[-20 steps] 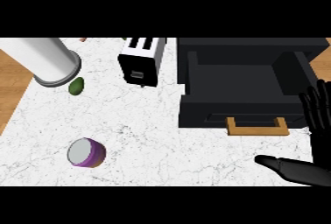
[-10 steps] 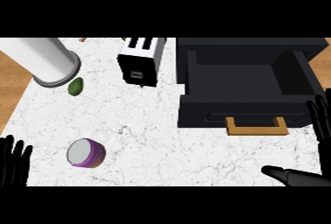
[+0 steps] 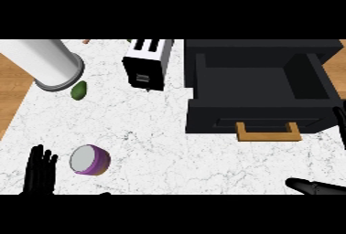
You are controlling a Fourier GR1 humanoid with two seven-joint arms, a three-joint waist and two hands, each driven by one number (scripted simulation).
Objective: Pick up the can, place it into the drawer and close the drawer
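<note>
I see the can (image 3: 89, 159) standing on the marble table (image 3: 169, 151) at lower left. Its grey end faces up, so its long axis looks upright, and I can read no label on its purple side. My left hand (image 3: 40, 171) is just beside it, fingers straight, not touching. My right hand (image 3: 317, 186) is spread and holds nothing. The black drawer (image 3: 256, 116) gapes, well apart.

Purple can (image 3: 90, 159) just beside straight-fingered left hand (image 3: 40, 176), well apart from pulled-out drawer (image 3: 209, 116).
</note>
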